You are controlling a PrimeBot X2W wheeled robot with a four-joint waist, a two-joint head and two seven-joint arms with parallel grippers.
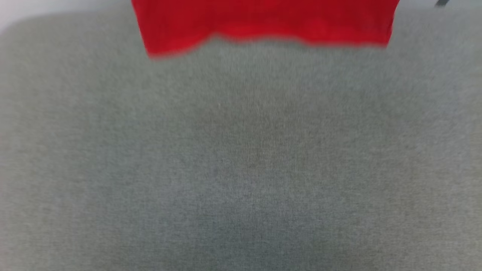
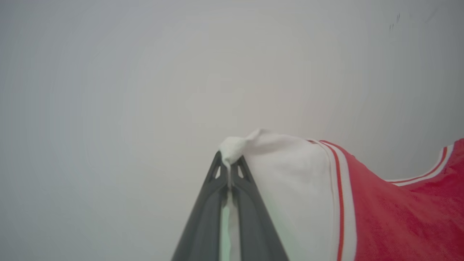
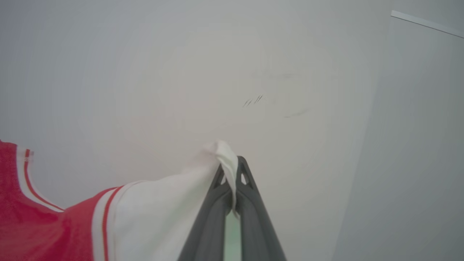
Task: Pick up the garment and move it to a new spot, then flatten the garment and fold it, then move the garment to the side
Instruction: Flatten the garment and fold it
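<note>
The garment [image 1: 263, 22] is a red jersey T-shirt with white sleeves and red-and-white trim; its red lower hem hangs at the top of the head view above the grey surface. In the left wrist view my left gripper [image 2: 229, 163] is shut on a pinch of the garment's [image 2: 384, 221] white sleeve, which spreads to the right into red cloth. In the right wrist view my right gripper [image 3: 230, 167] is shut on the other white sleeve of the garment [image 3: 156, 214], which trails to the left. Both grippers point toward a pale wall.
A grey fabric surface [image 1: 241, 162] spreads across the head view below the hanging hem. A pale wall [image 2: 145, 72] stands behind the grippers, and a wall panel edge [image 3: 398, 108] shows at the right of the right wrist view.
</note>
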